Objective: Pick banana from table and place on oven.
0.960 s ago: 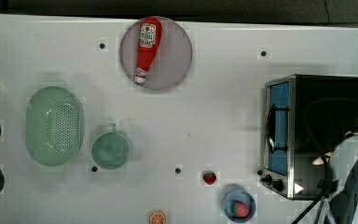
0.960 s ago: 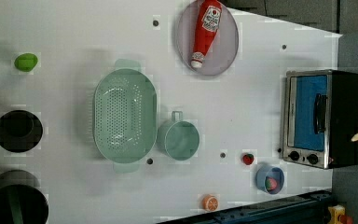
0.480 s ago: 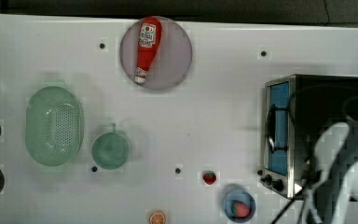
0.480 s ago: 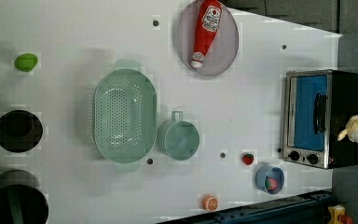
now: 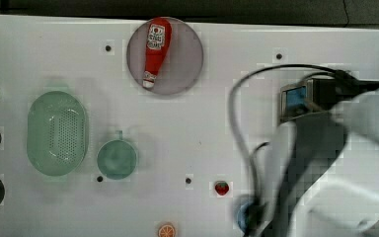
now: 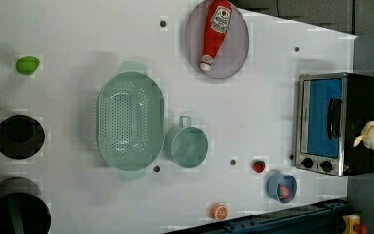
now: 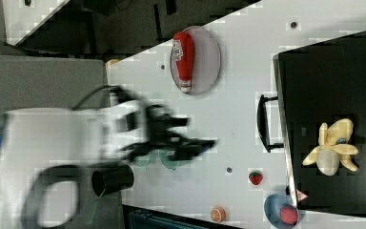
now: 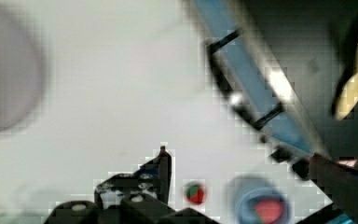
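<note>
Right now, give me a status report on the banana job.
Gripper open, empty, clear of the oven. Banana lying on the oven's black top. Nothing in the way.

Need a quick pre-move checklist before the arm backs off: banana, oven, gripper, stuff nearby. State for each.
1. Banana lies on the oven's black top: ok.
2. Banana sits clear of the top's edges in the right view: ok.
3. Gripper open and holding nothing: ok.
4. Gripper apart from the banana, out over the table: ok.
5. Oven door shut: ok.
6. Strawberry and blue bowl in front of the oven, upright and undisturbed: ok.
</note>
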